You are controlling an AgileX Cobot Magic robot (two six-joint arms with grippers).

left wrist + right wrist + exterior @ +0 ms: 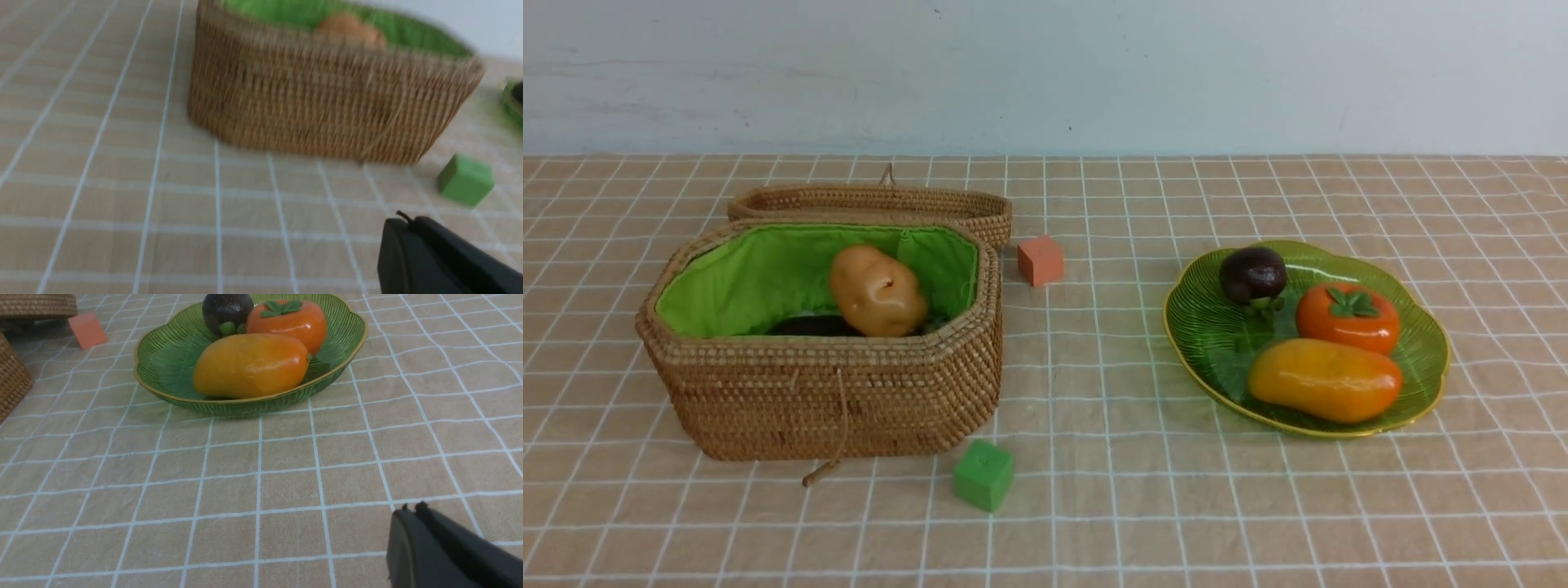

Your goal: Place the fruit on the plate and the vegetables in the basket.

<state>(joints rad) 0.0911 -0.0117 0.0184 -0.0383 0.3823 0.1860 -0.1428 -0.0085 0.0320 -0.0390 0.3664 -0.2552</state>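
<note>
The wicker basket (pixel 825 392) stands at the left with its lid (pixel 874 202) open behind it. The tan potato (pixel 876 291) rests in it on the dark eggplant (pixel 813 327); the radish is hidden. The green plate (pixel 1421 343) at the right holds the mango (pixel 1325 380), the persimmon (pixel 1347 317) and the purple ball (pixel 1253 274). Neither gripper shows in the front view. My left gripper (pixel 402 222) is shut and empty, low over the cloth in front of the basket (pixel 327 102). My right gripper (pixel 410 510) is shut and empty, in front of the plate (pixel 163 371).
A small orange cube (pixel 1040 260) lies right of the basket lid. A small green cube (pixel 983 474) lies in front of the basket's right corner; it also shows in the left wrist view (pixel 465 179). A checked tan cloth covers the table; a pale wall stands behind.
</note>
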